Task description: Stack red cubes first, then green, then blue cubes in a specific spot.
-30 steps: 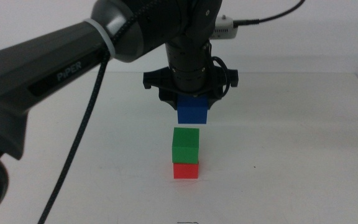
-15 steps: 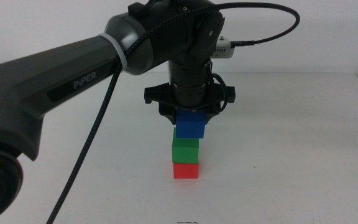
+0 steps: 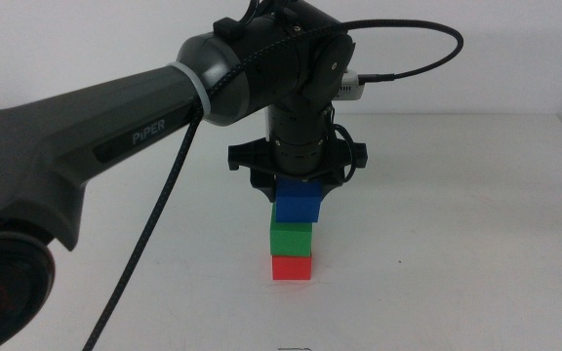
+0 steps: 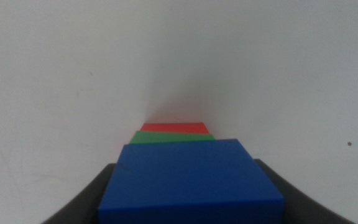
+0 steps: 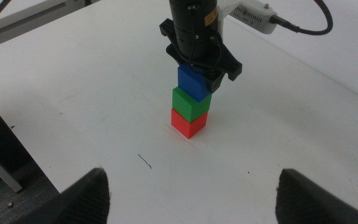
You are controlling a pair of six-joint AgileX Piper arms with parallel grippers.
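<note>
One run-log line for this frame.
left end effector: shut on small blue cube | blue on green cube | green on red cube | right end effector: open, waiting

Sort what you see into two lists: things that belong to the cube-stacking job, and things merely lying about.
Part of the job:
- red cube, bottom of the stack
- green cube, on the red
- blue cube, held by the left gripper on top
- right gripper, waiting, open

Lying about:
- small dark mark on the white table
</note>
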